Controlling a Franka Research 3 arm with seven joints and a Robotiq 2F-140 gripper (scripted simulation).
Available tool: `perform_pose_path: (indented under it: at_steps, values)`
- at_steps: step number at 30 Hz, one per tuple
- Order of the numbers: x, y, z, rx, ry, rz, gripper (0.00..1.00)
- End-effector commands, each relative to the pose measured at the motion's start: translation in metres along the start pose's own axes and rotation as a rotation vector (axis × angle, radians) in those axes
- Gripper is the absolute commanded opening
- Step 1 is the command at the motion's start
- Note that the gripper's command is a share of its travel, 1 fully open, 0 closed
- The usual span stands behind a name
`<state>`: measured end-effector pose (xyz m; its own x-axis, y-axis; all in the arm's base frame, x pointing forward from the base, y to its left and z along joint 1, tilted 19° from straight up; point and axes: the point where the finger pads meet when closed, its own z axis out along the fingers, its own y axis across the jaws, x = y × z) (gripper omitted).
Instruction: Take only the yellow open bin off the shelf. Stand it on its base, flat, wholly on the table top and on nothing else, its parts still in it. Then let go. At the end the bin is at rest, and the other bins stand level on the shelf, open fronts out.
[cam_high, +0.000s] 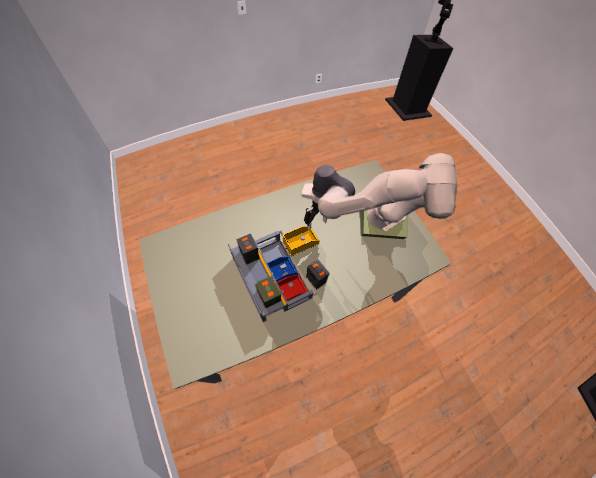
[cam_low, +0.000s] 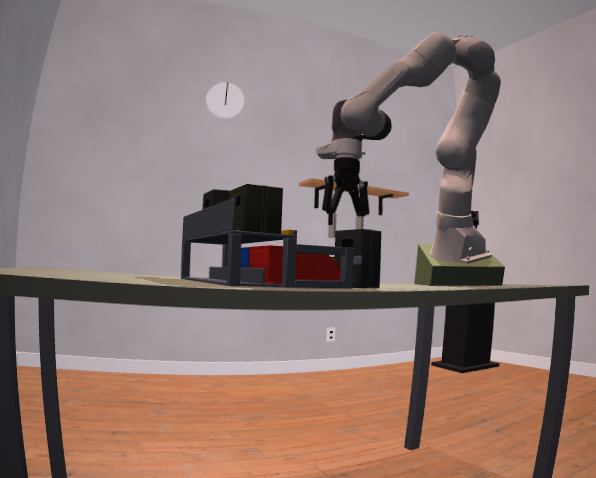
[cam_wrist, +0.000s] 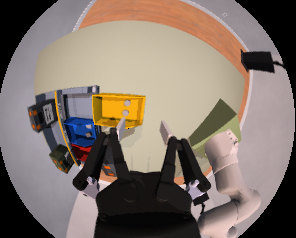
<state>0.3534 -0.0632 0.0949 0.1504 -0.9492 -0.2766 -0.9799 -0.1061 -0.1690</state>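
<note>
The yellow open bin (cam_high: 301, 240) lies at the far end of the grey shelf (cam_high: 267, 272), turned a little and wholly out past the shelf's front toward the arm. It holds small grey parts. In the wrist view the yellow bin (cam_wrist: 118, 110) is below and ahead of my left finger. From the side only a sliver of yellow (cam_low: 287, 232) shows behind the shelf frame, so I cannot tell whether the bin rests on the table or leans on the shelf. My gripper (cam_high: 310, 220) hangs above the bin's near edge, open and empty, fingers apart and touching nothing. It also shows in the side view (cam_low: 344, 227).
The blue bin (cam_high: 279, 269) and the red bin (cam_high: 292, 287) sit in the shelf. Dark boxes stand on the shelf top (cam_high: 247, 248) (cam_high: 268, 291), and another (cam_high: 317, 273) on the table by the red bin. My green base block (cam_high: 384, 225) is to the right.
</note>
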Motion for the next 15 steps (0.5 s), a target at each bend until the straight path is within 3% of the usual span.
perform_pose_path:
  at_steps: [1,15]
  values:
    - [0.0005,-0.0002,0.0011,0.000,0.000,0.001,0.57]
    - [0.0022,-0.0008,0.0058,0.001,0.001,0.004,0.57]
